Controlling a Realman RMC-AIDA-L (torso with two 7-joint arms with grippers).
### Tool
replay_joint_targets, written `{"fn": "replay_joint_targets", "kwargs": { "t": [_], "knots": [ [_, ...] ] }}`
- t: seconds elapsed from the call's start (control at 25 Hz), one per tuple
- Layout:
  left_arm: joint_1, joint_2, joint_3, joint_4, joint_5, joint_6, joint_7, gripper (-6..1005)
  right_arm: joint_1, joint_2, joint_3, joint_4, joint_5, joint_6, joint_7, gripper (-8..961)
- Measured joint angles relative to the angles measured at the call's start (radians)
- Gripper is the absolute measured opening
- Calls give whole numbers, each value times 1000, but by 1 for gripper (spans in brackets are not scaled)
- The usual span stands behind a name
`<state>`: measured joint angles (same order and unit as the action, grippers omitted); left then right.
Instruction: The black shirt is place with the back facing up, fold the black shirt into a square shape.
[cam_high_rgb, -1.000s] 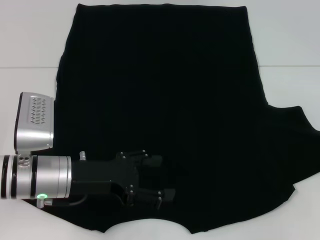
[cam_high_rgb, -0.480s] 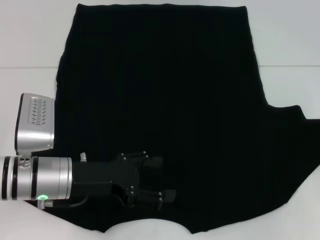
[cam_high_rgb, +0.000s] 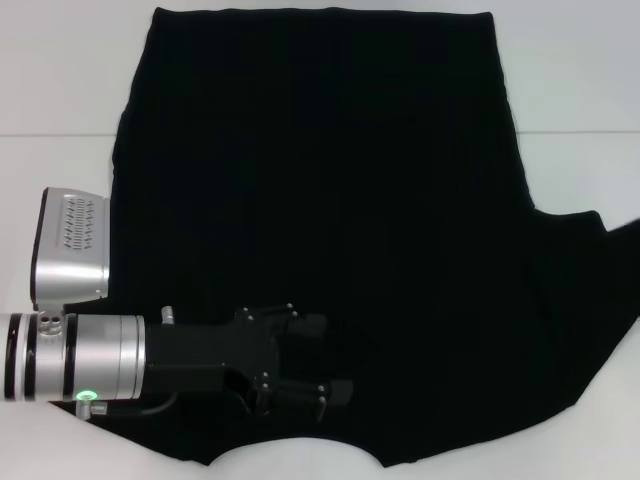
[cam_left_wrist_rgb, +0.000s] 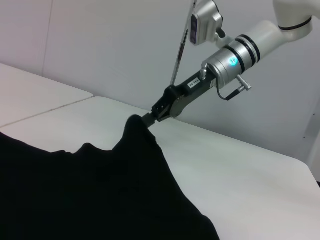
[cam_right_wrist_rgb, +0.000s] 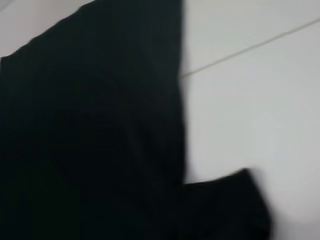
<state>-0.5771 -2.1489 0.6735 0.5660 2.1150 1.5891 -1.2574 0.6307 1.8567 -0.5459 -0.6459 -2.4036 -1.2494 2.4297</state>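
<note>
The black shirt (cam_high_rgb: 330, 200) lies spread flat over the white table (cam_high_rgb: 570, 80), hem at the far side and collar notch at the near edge. My left gripper (cam_high_rgb: 335, 357) hovers low over the shirt's near left part, pointing right, its fingers apart with nothing between them. The right gripper is out of the head view. In the left wrist view the right gripper (cam_left_wrist_rgb: 147, 118) is shut on a peak of the shirt (cam_left_wrist_rgb: 75, 190) at the right sleeve, holding it raised off the table. The right wrist view shows only black fabric (cam_right_wrist_rgb: 90, 125) and table.
Bare white table (cam_left_wrist_rgb: 240, 165) surrounds the shirt, with a seam line (cam_high_rgb: 580, 132) running across it. A pale wall (cam_left_wrist_rgb: 100, 45) stands behind the table. My left arm's silver wrist (cam_high_rgb: 70, 350) lies along the near left edge.
The right sleeve's outer edge has been lifted higher off the table. The left gripper has stayed in place.
</note>
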Motion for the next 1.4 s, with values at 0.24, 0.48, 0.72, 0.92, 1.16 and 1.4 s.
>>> {"fn": "replay_joint_targets", "kwargs": {
  "t": [0.24, 0.48, 0.72, 0.92, 1.16, 1.4],
  "knots": [
    [-4, 0, 0, 0, 0, 0, -10, 933, 109, 34, -64, 9, 7, -3, -2, 8],
    [-9, 1, -1, 0, 0, -5, -27, 932, 239, 79, -162, 45, 5, 38, 9, 9],
    [-4, 2, -2, 0, 0, -36, -36, 930, 310, 110, -203, 41, 8, 31, -43, 77],
    [-2, 1, -7, 0, 0, -40, -36, 929, 305, 106, -194, 19, 23, 29, -42, 257],
    [2, 13, -60, 9, 1, -42, -80, 927, 225, 85, -186, 21, 146, -1, -96, 511],
    [24, 48, -82, 66, 9, -28, -237, 926, 127, 103, -185, 25, 300, -72, -256, 710]
  ]
}}
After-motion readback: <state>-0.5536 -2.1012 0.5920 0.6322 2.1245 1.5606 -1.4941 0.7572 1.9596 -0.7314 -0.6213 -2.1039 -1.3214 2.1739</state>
